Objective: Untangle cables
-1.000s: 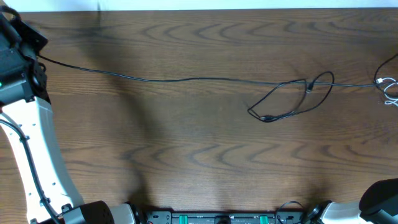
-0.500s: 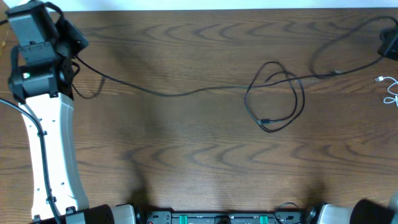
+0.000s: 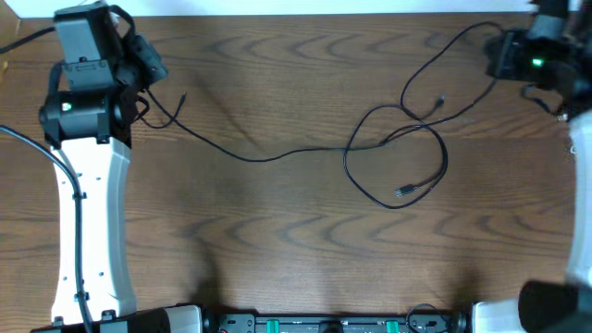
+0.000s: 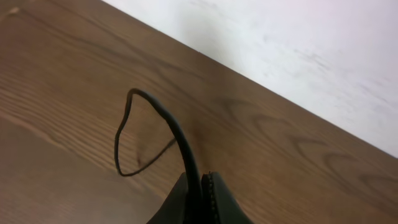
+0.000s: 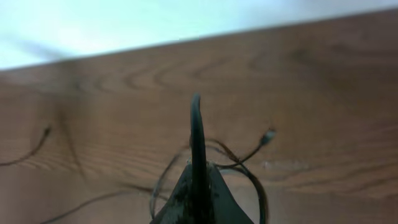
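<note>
The long black cable (image 3: 268, 157) lies slack across the table. It forms a wide loop (image 3: 398, 157), with one plug end (image 3: 404, 191) inside the loop's lower part. My left gripper (image 3: 155, 72) at the top left is shut on the cable's left part; in the left wrist view the cable (image 4: 163, 115) arcs up out of the jaws (image 4: 200, 186). My right gripper (image 3: 498, 55) at the top right is shut on the cable's right part; the jaws (image 5: 198, 177) also show in the right wrist view. The white cable is hidden at the right edge.
The white left arm (image 3: 88, 213) stretches down the left side of the wooden table (image 3: 277, 240). The right arm (image 3: 564, 74) covers the table's right edge. A white wall (image 4: 298, 43) runs behind the far edge. A free cable end (image 3: 183, 94) lies near the left gripper.
Both grippers have moved inward towards each other. The black cable has gone from taut to slack, and its loop has widened and shifted left. The right arm now covers the white cable.
</note>
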{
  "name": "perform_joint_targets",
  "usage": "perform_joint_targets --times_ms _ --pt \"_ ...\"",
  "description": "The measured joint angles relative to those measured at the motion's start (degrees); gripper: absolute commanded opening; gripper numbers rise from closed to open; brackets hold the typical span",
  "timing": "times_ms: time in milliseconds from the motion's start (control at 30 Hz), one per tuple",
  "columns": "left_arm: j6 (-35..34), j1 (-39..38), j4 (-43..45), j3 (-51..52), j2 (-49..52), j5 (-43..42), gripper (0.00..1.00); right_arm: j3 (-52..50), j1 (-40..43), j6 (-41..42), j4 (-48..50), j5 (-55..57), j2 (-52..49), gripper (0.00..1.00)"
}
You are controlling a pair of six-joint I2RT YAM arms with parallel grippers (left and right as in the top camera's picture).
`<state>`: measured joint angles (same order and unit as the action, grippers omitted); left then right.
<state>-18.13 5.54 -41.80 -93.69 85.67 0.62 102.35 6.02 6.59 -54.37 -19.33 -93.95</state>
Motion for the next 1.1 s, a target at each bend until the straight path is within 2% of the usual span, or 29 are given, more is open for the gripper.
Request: perform_joint_targets --times_ms 267,333,367,500,800,867,967,1100 --pt "0.0 -0.1 -0.9 0.0 0.0 -0.3 0.07 0.0 -0.2 2.6 1.0 13.0 -10.9 0.02" --pt "0.0 -0.1 -0.9 0.0 0.0 -0.3 0.08 0.0 0.5 3.1 0.0 15.0 -13.0 0.12" --pt "0.0 -0.1 -0.9 0.0 0.0 -0.3 0.08 0.0 1.0 3.2 -1.0 15.8 -13.9 0.24" --pt "0.0 -0.1 -0.9 0.0 0.0 -0.3 0.07 -0.1 2.1 3.2 -4.3 17.8 -15.3 0.56" --pt "0.0 -0.1 -4.0 0.0 0.0 -0.3 0.07 -0.1 -1.4 0.1 -7.6 12.1 -10.7 0.82" --pt "0.0 -0.1 -5.2 0.0 0.1 -0.3 0.07 -0.1 -3.6 -0.3 -7.9 10.8 -9.1 0.84" --pt "0.0 -0.1 -7.2 0.0 0.5 -0.3 0.07 -0.1 -7.2 -0.1 -8.0 11.3 -7.8 0.80" --pt "0.0 -0.1 -9.5 0.0 2.7 -0.3 0.07 -0.1 -8.8 4.9 -9.1 17.3 -8.0 0.80"
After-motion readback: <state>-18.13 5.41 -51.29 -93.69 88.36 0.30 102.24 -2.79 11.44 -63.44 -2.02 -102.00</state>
